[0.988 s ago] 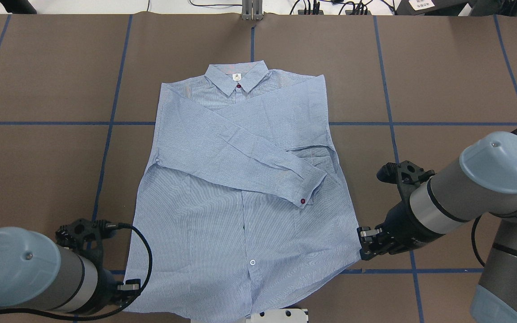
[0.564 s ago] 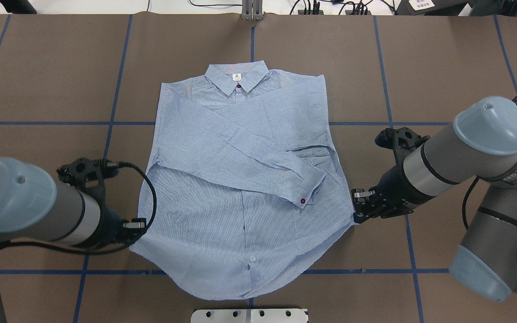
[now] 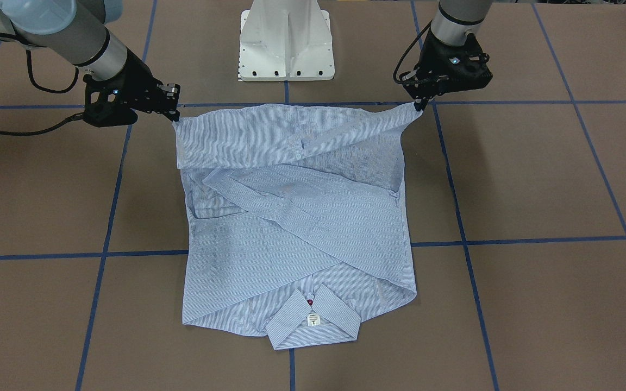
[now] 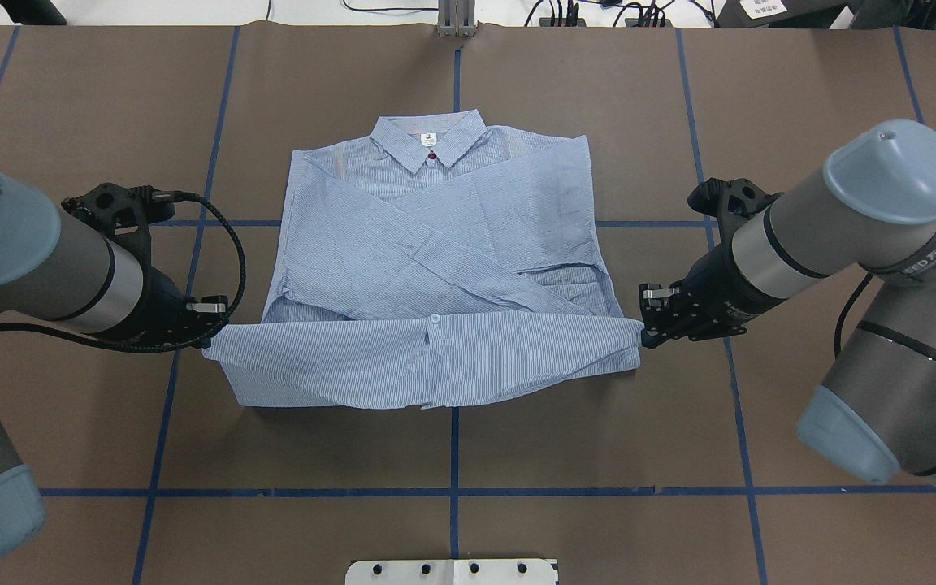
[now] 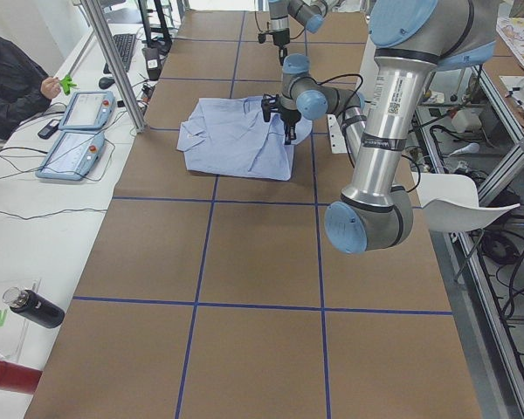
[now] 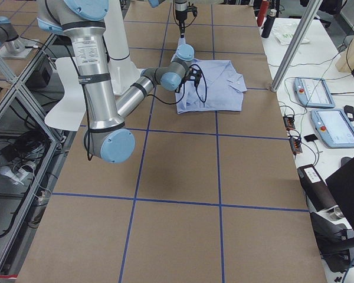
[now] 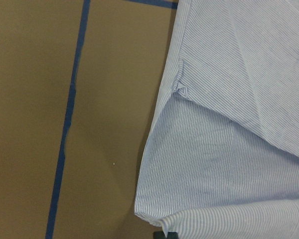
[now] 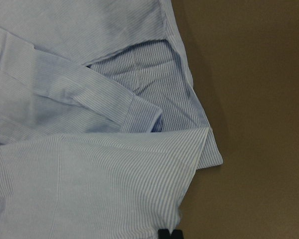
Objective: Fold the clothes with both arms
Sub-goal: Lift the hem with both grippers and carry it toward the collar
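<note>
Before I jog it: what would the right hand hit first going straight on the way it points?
The shirt itself: the right hand points inward along the hem it grips; depth unclear.

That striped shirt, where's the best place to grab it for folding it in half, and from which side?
Grip the shirt by the two corners of its hem, each from the outer side. It lies flat with sleeves crossed on top, so the hem is its free edge. The left gripper and right gripper pinch those corners, hem taut between them.
</note>
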You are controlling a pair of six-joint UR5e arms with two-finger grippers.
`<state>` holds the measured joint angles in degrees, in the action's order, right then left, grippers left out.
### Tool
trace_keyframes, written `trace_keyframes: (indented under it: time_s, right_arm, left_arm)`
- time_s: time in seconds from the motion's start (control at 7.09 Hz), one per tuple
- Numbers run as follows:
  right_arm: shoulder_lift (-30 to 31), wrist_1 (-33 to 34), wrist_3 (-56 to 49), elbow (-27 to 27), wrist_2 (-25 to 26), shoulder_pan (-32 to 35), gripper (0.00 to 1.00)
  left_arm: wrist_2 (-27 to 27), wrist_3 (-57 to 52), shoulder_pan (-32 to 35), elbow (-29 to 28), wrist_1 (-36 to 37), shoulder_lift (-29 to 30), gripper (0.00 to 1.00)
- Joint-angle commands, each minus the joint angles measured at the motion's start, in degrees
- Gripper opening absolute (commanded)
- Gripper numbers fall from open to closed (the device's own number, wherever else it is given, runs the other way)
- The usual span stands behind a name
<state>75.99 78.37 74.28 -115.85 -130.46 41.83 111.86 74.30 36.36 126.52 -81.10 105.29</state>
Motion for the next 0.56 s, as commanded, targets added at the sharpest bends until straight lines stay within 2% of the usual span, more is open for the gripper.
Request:
trace_keyframes:
  time_s: [0.0,0.42]
  right_arm:
    - [-2.76,0.03,-0.02,2.81,0.11,4.47,0.0]
    - [-6.29,0.03,0.34,6.93,1.25,7.03,0.0]
  left_arm:
    - [0.46,-0.21,1.6,-3.63,-0.46,2.18,0.0]
    - [0.46,-0.3,4.84,-9.08,-0.72,7.46,0.0]
